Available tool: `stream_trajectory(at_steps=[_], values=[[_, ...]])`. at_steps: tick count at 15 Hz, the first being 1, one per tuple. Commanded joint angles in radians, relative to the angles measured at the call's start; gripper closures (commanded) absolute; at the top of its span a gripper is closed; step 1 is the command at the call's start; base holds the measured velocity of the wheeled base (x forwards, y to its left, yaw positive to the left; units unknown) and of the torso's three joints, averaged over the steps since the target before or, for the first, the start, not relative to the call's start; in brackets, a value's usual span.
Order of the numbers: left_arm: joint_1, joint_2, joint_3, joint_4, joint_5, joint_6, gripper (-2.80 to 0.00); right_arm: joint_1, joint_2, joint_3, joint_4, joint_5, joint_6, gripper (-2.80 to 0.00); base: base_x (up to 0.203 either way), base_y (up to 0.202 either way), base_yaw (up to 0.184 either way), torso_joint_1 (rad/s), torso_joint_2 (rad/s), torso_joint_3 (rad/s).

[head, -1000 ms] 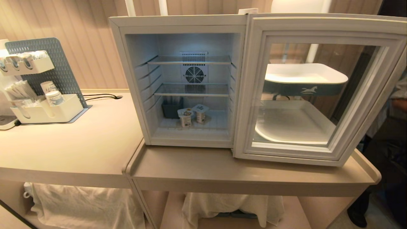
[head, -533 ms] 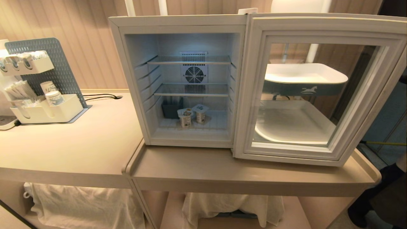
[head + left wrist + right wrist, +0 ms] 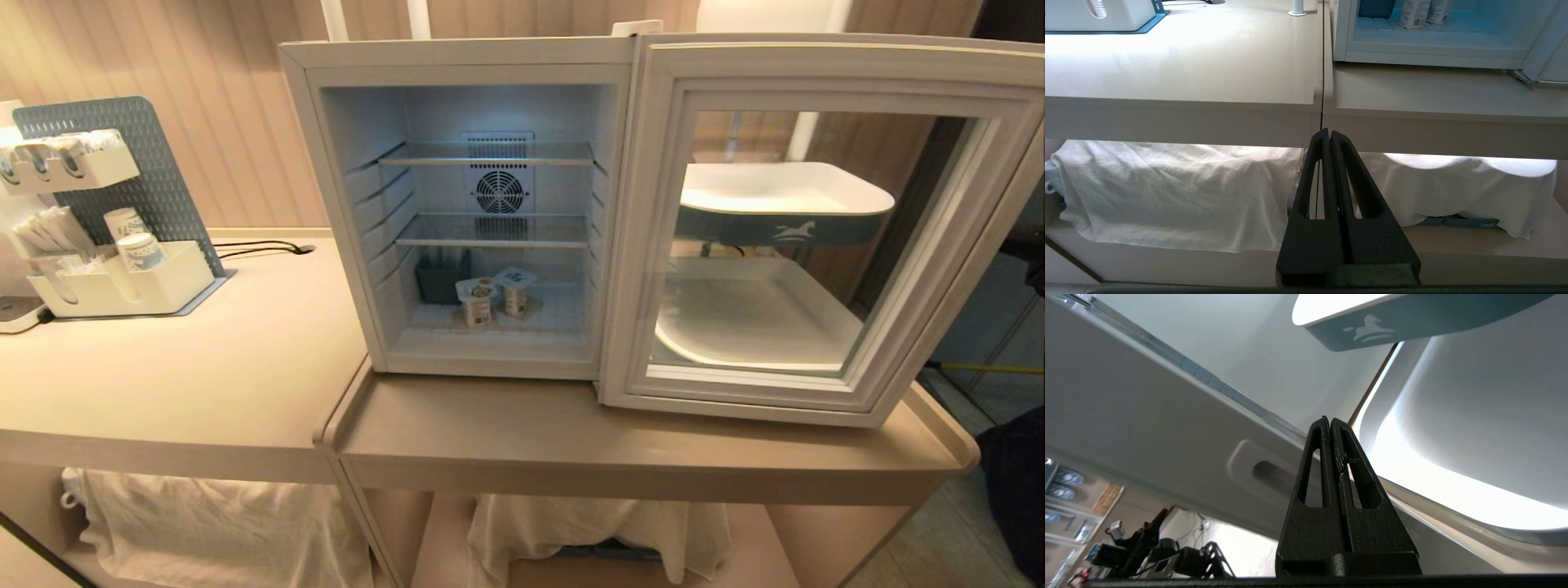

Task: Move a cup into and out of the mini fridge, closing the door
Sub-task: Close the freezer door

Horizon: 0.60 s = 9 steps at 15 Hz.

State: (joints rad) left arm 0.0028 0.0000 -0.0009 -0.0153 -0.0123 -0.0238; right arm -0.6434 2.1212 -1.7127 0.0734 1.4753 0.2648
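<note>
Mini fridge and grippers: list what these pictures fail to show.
- Cup labels, head view: too small to read.
- Dark bin in the fridge, head view: contents hidden by its wall.
- Lower shelf, left wrist view: items covered by white cloth.
- Right gripper, right wrist view: beside the door, contact unclear.
- Left gripper, head view: outside the frame.
- Left gripper: shut, below the counter edge.

Left arm: is sitting out of the head view, low at the near side.
Left gripper: is pointing level toward the far side, its two black fingers pressed together, holding nothing.
Right arm: is at the right edge of the head view, mostly hidden behind the open door.
Right gripper: is pointing about level, its black fingers closed tip to tip, carrying nothing.
</note>
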Motion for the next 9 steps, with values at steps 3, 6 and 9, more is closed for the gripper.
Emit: stream_trajectory(at_steps=[3, 6, 9], values=[[0.0, 0.002, -0.001, 0.0, 0.0, -0.001, 0.0, 0.035, -0.018, 0.06, 0.002, 0.008, 0.001, 0.0, 0.0, 0.0, 0.0, 0.0, 0.0, 0.0], [0.0, 0.002, 0.0, 0.0, 0.0, 0.0, 0.0, 0.034, -0.082, 0.123, 0.0, 0.007, 0.0, 0.0, 0.0, 0.0, 0.0, 0.0, 0.0, 0.0], [0.0, 0.002, 0.001, 0.0, 0.0, 0.001, 0.0, 0.023, -0.184, 0.207, 0.008, 0.001, 0.001, 0.0, 0.0, 0.0, 0.0, 0.0, 0.0, 0.0]])
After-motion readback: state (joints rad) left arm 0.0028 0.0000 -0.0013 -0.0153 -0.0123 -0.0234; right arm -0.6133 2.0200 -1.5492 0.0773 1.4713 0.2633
